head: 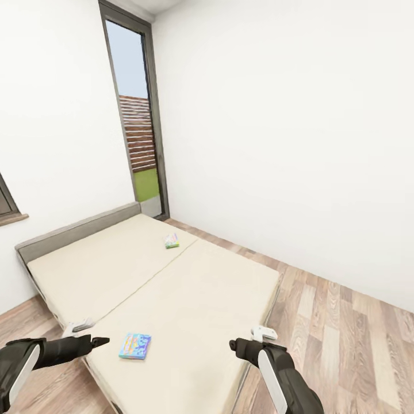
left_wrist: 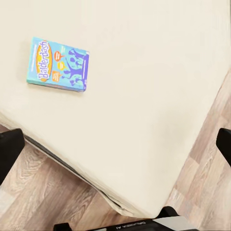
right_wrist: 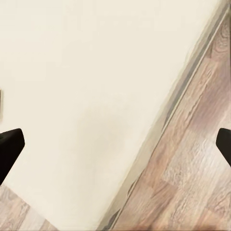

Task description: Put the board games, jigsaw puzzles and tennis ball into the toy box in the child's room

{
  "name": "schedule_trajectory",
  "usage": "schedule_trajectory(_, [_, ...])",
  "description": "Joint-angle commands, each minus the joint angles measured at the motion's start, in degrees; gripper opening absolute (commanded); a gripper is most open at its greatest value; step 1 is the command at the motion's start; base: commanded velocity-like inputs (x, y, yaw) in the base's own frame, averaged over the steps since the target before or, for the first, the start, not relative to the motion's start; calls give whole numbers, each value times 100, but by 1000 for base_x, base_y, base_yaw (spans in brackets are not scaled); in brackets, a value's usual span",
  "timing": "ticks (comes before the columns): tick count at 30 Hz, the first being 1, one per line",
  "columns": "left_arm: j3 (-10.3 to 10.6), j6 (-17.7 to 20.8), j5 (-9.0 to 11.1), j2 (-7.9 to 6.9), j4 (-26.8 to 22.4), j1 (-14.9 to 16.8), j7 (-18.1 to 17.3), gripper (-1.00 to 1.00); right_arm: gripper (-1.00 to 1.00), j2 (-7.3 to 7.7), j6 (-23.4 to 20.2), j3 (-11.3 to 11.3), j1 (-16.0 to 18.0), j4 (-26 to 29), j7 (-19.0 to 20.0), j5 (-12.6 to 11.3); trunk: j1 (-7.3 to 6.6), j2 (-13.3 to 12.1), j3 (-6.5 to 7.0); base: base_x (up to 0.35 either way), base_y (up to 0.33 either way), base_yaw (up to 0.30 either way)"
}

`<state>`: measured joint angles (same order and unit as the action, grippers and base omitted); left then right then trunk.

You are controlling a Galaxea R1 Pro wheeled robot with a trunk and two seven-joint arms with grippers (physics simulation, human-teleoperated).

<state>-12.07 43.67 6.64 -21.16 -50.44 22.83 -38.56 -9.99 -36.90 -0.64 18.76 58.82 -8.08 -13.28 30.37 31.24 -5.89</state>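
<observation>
A low bed (head: 190, 299) with a beige mattress fills the middle of the head view. A mostly blue board game (head: 135, 346) (left_wrist: 58, 64) lies flat near the bed's front edge. A second board game (head: 171, 240), green-edged, lies far back near the headboard side. My left gripper (head: 102, 341) (left_wrist: 115, 149) hovers just left of the blue box, open and empty. My right gripper (head: 233, 345) (right_wrist: 115, 147) hangs over the bed's right front edge, open, nothing between its fingers. The table and toy box are out of view.
A grey headboard (head: 75, 230) runs along the left wall. A tall dark-framed window (head: 138, 115) stands in the far corner. Wood-plank floor (head: 345, 345) spreads to the right of the bed, and white walls close the room behind.
</observation>
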Motion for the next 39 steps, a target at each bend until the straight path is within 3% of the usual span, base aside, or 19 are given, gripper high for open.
schedule_trajectory(1, [-6, 45, 48, -2, -1, 2, 6, 100, 100, -1, -19, -7, 5, 6, -53, -60, 3, 10, -11, 0, 227, -279])
schedule_trajectory(39, [-6, 45, 46, -2, -1, 2, 6, 100, 100, -1, -19, -7, 5, 6, -53, -63, 3, 10, -11, -57, 127, -277])
